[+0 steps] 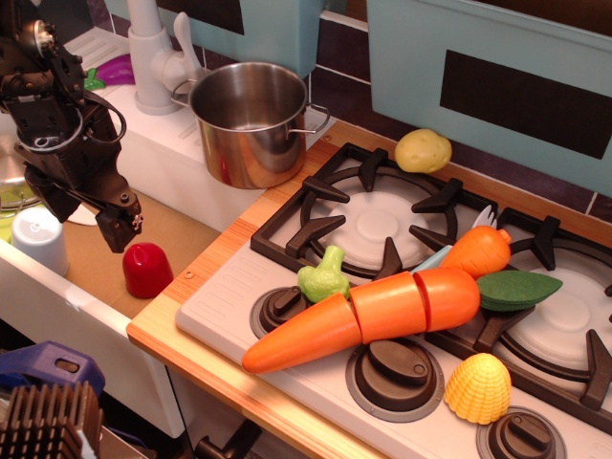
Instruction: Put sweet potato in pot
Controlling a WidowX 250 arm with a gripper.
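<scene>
The sweet potato point(146, 269) sits upright on the brown table point(182, 229) at the left, just off the wooden edge of the toy stove point(316, 354), free of any grip. The black gripper point(121, 225) hangs just above and to the left of it, tip pointing down toward it; from where I stand I cannot tell how far apart its jaws are, and nothing shows between them. The pot point(251, 124) stands further back, well apart from the sweet potato, at the corner by the white faucet point(153, 57), open-topped and shiny inside. On the stove lie a sliced orange carrot point(368, 316), a green broccoli piece point(323, 276) touching it, a yellow corn piece point(477, 387), and a pale yellow potato point(423, 150) near the back. A white cup point(38, 239) sits just left of the gripper.
</scene>
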